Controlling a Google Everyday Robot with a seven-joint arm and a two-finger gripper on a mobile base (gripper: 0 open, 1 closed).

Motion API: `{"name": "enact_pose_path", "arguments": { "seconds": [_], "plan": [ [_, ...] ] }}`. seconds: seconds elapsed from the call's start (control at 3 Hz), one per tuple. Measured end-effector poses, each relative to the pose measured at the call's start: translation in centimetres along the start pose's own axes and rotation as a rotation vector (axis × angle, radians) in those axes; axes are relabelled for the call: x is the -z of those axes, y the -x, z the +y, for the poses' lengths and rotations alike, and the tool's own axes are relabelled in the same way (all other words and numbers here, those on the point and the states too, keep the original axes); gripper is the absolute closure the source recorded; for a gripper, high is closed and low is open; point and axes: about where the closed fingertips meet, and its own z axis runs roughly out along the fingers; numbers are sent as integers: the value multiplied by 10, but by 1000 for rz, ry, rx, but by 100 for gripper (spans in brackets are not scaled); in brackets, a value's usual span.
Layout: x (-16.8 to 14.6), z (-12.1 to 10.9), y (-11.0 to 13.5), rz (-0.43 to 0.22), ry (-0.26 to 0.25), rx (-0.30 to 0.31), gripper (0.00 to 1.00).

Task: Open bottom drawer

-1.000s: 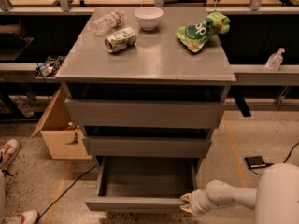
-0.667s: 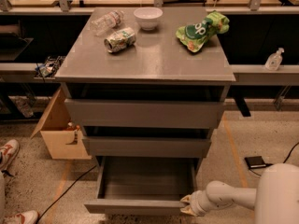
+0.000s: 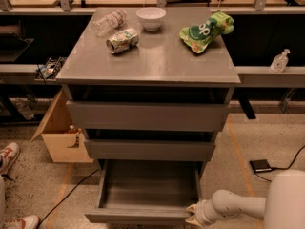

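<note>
The grey cabinet has three handleless drawers. The bottom drawer (image 3: 147, 190) is pulled out towards me, and its shallow grey tray looks bare inside. Its slim front panel (image 3: 138, 217) lies near the lower edge of the view. My gripper (image 3: 193, 214) is at the right end of that front panel, low in the view and touching or nearly touching the panel's corner. The white arm (image 3: 238, 205) reaches in from the lower right. The middle drawer (image 3: 150, 149) and the top drawer (image 3: 147, 117) are pushed in.
On the cabinet top (image 3: 157, 63) lie a plastic bottle (image 3: 108, 22), a crushed can (image 3: 122, 40), a white bowl (image 3: 151, 18) and a green chip bag (image 3: 206, 31). A cardboard box (image 3: 62, 135) stands left of the cabinet. A small black device (image 3: 261, 165) and cable lie on the floor at right.
The bottom drawer's front panel has come slightly further out towards me. The gripper stays at its right end.
</note>
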Motion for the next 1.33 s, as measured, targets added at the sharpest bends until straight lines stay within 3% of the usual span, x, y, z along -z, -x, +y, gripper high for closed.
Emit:
{"name": "enact_pose_path", "arguments": {
  "seconds": [0.33, 0.67, 1.0, 1.33],
  "plan": [
    [1, 26, -5, -10, 22, -35, 100],
    [0, 24, -5, -10, 22, -35, 82],
    [5, 3, 3, -17, 44, -1, 51],
    [26, -19, -2, -23, 23, -9, 27]
  ]
}}
